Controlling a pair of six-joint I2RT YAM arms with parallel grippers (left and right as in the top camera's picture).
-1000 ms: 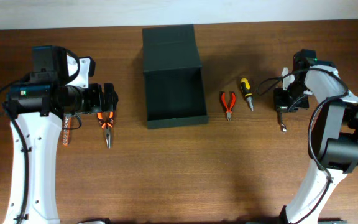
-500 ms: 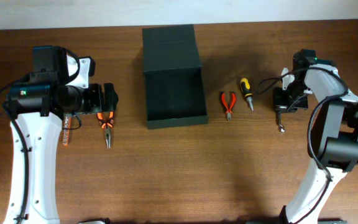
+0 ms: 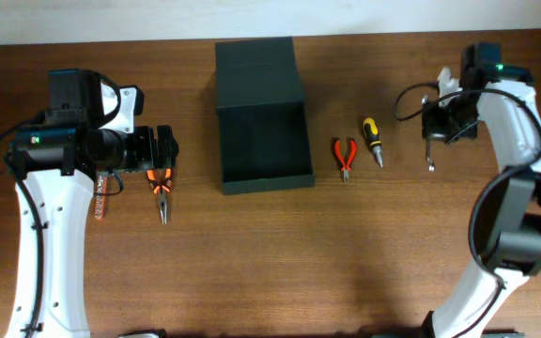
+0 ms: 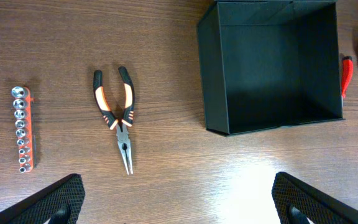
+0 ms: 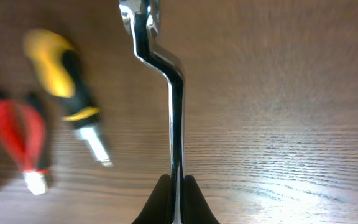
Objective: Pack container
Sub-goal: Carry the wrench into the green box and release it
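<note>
**Change:** your right gripper (image 3: 442, 122) has moved toward the far edge of the table (image 3: 346, 263). The bent metal bar (image 3: 429, 155) has gone with it and has left its old spot on the wood. Nothing else has shifted.

**Items as they stand**
- Box (image 3: 261, 127): at the far centre of the table, opening upward, with its lid flap laid back. The left wrist view shows the inside bare.
- Right gripper: the jaws are pinched on the shank of the bar, and the cranked end points away from the wrist camera. That view is blurred, so you cannot tell how high the bar is above the wood.
- Left gripper (image 4: 178, 202): the jaws are spread wide and hold nothing. It hangs over the table between the long-nose pliers (image 4: 122, 118) and the box.
- Socket rail (image 4: 23, 129): lies flat, to the left of the long-nose pliers.
- Red pliers (image 3: 345, 158) and screwdriver (image 3: 372, 139): lie side by side between the box and the right gripper.

**Meaning for the task:** the first pick looks complete, but nothing is packed yet. The next step is probably to carry the bar to the box. That route crosses the screwdriver and the red pliers, so keep the dangling end of the bar clear of them.
</note>
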